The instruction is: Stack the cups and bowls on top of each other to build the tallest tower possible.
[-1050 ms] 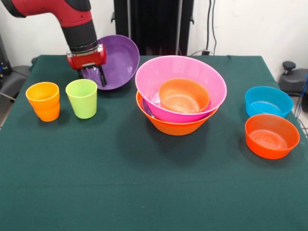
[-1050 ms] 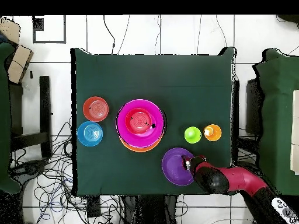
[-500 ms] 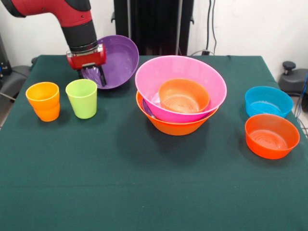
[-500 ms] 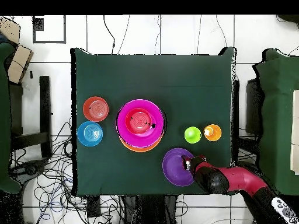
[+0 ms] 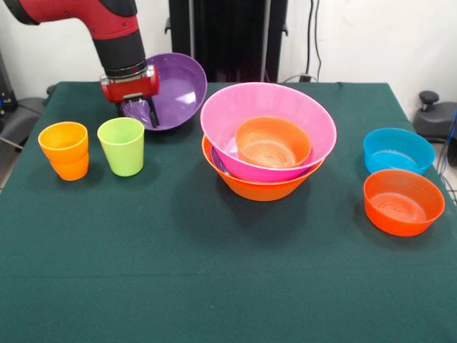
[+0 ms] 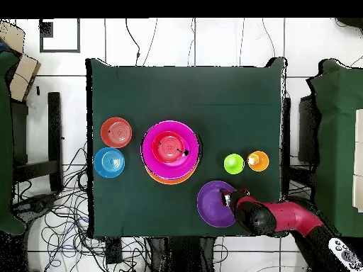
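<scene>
Since earlier: I've not moved the purple bowl (image 5: 171, 91). Fingers (image 5: 151, 114) of the gripper (image 5: 141, 113) pinch its rim, tilting it for carrying; the tower (image 5: 268, 139) waits at its 4 o'clock on the desk (image 5: 214, 271).

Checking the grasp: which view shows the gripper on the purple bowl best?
Front view: the gripper pinches the tilted purple bowl at its rim. In the overhead view the arm covers the gripper; the bowl shows only as a disc.
</scene>
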### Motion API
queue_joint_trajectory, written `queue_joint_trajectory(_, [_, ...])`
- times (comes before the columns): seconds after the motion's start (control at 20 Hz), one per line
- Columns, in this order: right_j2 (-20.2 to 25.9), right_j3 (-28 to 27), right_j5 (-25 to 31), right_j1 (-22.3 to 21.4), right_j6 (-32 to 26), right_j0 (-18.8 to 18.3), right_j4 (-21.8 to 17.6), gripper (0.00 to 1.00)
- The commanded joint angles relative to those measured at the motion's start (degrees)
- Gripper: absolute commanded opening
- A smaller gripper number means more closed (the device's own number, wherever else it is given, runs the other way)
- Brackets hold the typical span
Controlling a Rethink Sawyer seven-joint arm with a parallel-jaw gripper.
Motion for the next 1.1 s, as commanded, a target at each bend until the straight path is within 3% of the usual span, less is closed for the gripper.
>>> queue_joint_trajectory(0.05, [-1.3, 1.0, 5.0, -5.4, 1.3, 5.6, 2.1, 1.0])
queue_joint_trajectory(0.2, [-2.8, 0.6, 5.9, -6.0, 2.8, 7.2, 3.3, 1.0])
queue_joint_trajectory(0.25, [-3.3, 0.5, 6.2, -6.2, 3.3, 7.8, 3.8, 0.0])
queue_joint_trajectory(0.45, [-5.7, 1.2, 5.4, -7.2, 6.8, 10.0, 4.1, 0.0])
queue_joint_trajectory(0.8, [-6.2, 1.9, 5.4, -7.7, 4.4, 10.4, 7.2, 0.0])
queue_joint_trajectory(0.85, [-6.4, 1.7, 5.3, -7.7, 4.1, 10.6, 7.6, 1.0])
queue_joint_trajectory(1.1, [-6.9, 1.8, 5.6, -6.9, 3.5, 10.3, 9.1, 1.0])
